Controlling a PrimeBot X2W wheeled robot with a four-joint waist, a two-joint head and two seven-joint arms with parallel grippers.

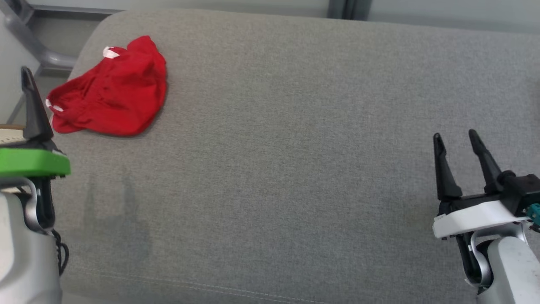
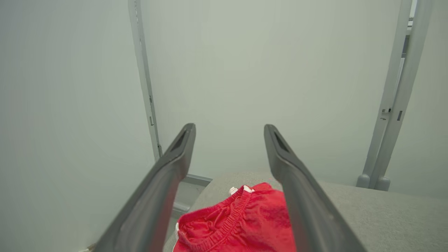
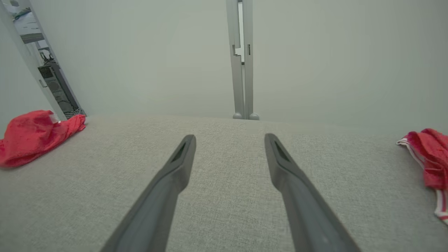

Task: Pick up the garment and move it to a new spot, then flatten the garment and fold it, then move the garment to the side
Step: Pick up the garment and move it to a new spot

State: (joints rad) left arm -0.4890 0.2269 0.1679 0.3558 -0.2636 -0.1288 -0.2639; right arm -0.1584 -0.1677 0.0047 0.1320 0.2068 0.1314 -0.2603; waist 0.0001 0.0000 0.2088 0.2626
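A crumpled red garment with an elastic waistband and small white tabs lies at the far left of the grey cushion. My left gripper hovers open just short of it, and the garment shows low between its fingers. In the head view one dark left finger stands at the left edge, beside the garment's near corner. My right gripper is open and empty above the cushion's right side, far from the garment.
A second red cloth with white stripes lies on the cushion off to the right of my right gripper. Pale wall panels and a grey metal post stand behind the cushion. The cushion's rounded left end drops off by the garment.
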